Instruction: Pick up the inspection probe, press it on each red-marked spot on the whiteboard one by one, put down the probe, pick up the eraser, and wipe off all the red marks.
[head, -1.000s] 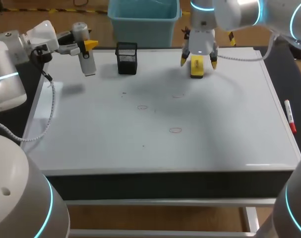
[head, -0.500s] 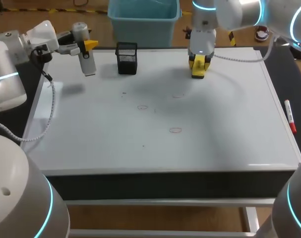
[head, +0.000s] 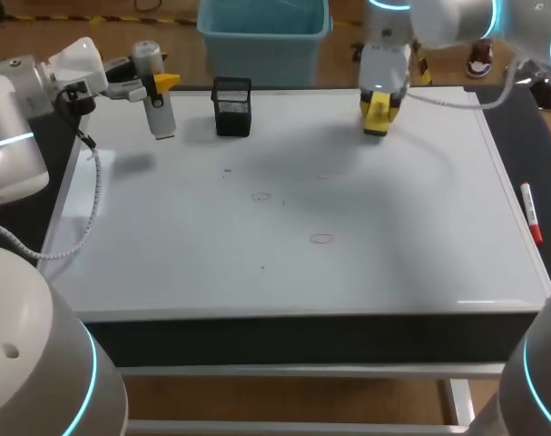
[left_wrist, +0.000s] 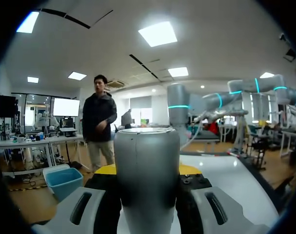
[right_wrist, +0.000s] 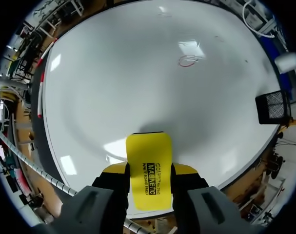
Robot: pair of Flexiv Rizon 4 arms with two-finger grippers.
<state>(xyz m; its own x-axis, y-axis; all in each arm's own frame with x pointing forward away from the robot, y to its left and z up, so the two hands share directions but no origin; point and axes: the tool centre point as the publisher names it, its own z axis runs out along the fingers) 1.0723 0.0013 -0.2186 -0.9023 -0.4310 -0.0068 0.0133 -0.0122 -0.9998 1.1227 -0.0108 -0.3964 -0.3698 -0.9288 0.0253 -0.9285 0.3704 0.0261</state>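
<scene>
My left gripper (head: 157,84) is shut on the grey inspection probe (head: 160,113), held upright over the whiteboard's (head: 393,209) far left corner. In the left wrist view the probe's barrel (left_wrist: 147,180) fills the gap between the fingers of the left gripper (left_wrist: 148,170). My right gripper (head: 377,102) is shut on the yellow eraser (head: 377,118), just above the board's far edge. The right wrist view shows the eraser (right_wrist: 148,168) clamped in the right gripper (right_wrist: 148,171). Thin red marks (head: 322,239) (head: 260,195) lie mid-board, with a faint one (head: 325,175) farther back. One red mark (right_wrist: 188,60) shows ahead of the eraser.
A black mesh holder (head: 231,106) stands at the far edge between the two grippers, also seen in the right wrist view (right_wrist: 273,107). A red marker pen (head: 531,213) lies beside the board's right edge.
The right gripper's fingers, open on either side of the eraser, closed on it, then carried it up and a little to the right. The left arm with the probe has not moved.
</scene>
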